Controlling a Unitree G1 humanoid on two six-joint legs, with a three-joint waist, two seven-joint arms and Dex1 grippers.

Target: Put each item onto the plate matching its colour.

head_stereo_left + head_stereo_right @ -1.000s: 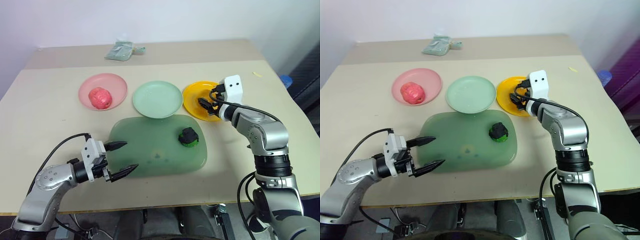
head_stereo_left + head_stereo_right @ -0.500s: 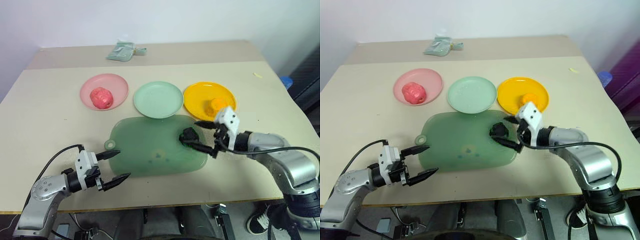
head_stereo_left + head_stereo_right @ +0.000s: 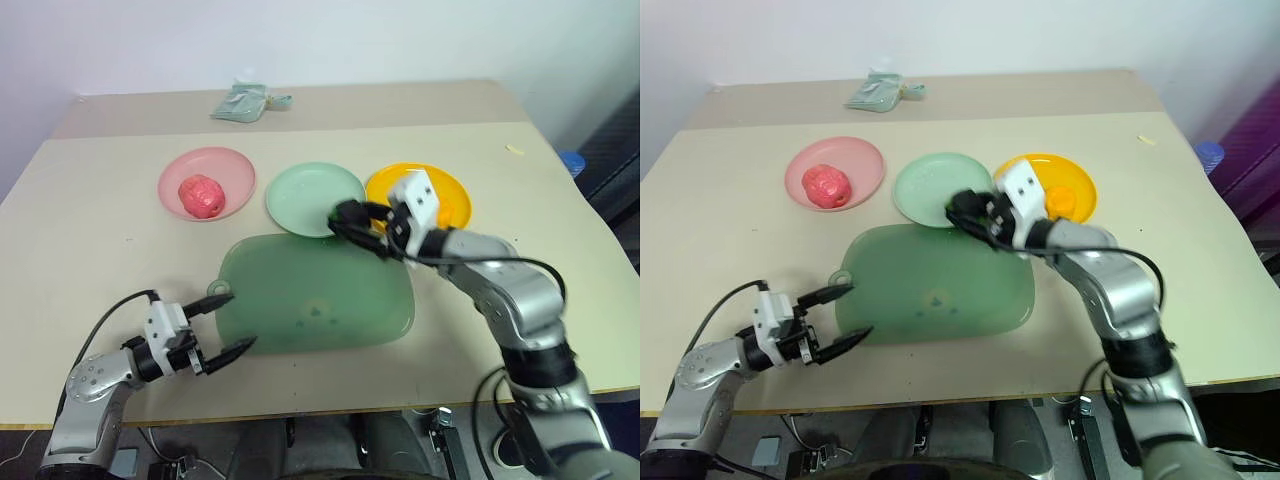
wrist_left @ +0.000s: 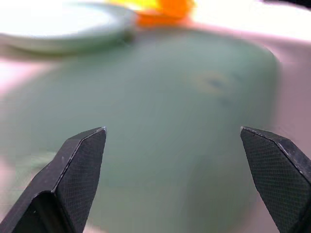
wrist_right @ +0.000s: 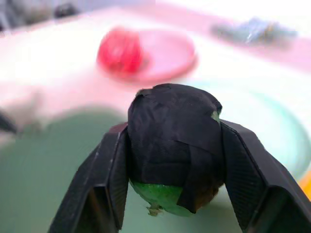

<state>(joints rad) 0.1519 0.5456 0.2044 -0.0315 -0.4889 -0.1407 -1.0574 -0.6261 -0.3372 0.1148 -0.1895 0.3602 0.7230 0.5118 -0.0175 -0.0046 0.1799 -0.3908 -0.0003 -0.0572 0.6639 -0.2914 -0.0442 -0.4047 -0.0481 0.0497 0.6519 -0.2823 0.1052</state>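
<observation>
Your right gripper (image 3: pixel 345 215) is clamped on the dark green-black lump (image 5: pixel 173 145). Both fingers (image 5: pixel 109 170) press its sides in the right wrist view, with a lighter green patch showing at the bottom of the lump. The lump is held in the air over the near right rim of the mint green plate (image 3: pixel 305 195), at the seam between that plate and the far edge of the translucent green board (image 3: pixel 315 300). It is not resting on either one.

Your left gripper (image 3: pixel 215 325) is spread wide with nothing between its fingers (image 4: pixel 73 170). It sits at the board's near left corner, next to the handle hole (image 3: pixel 216 291), pointing across the board.

The pink-red ball (image 3: pixel 201 194) is in the pink plate (image 3: pixel 232 170), far left of the row. The orange lump (image 3: pixel 1060 200) is in the yellow-orange plate (image 3: pixel 1085 185), far right of the row, partly hidden behind your right wrist. The three plates line up side by side just beyond the board, mint in the middle.

A small pale green cloth (image 3: pixel 240 101) lies at the far side of the table (image 3: pixel 90 240), well apart from the plates.
</observation>
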